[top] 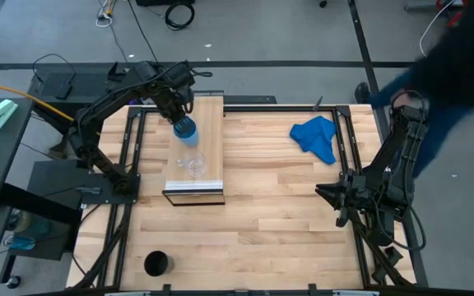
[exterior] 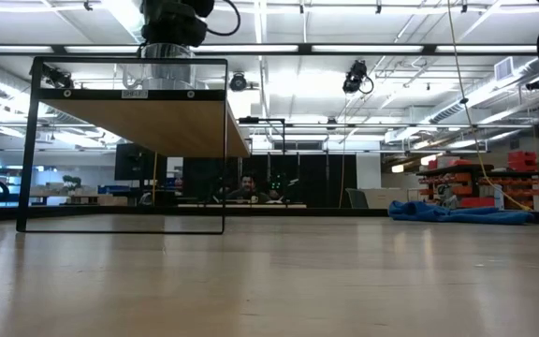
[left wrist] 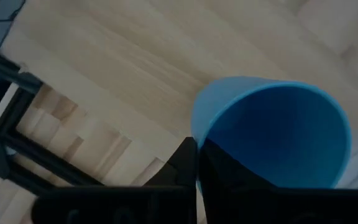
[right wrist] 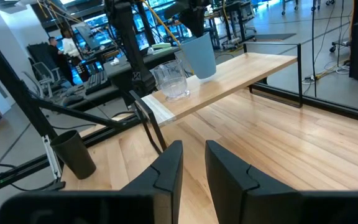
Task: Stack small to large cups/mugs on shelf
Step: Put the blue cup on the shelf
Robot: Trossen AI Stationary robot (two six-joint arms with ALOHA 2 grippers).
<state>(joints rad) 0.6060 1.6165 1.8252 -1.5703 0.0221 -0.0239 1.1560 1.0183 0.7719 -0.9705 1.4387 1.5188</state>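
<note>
Blue cup (top: 186,129) hangs over the shelf (top: 208,115), rim wall pinched in the closed left claw (left wrist: 196,163); looks light, stiff plastic, probably slippery. Glass cup (top: 194,164) just beyond the claw looks fragile. Right claw (right wrist: 193,165) idles open.

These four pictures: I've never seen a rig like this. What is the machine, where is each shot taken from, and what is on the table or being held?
It is a robot with two dark arms at a wooden table, each ending in a two-finger pincer. One picture looks straight down, one looks level from table-top height, and two come from cameras on the wrists. The left pincer is shut on the rim of a blue cup, holding it over a raised wooden shelf. A clear glass cup stands on that shelf. A black cup stands on the table's near left, and a blue cloth lies at the far right. The right pincer waits at the table's right side, holding nothing.
</note>
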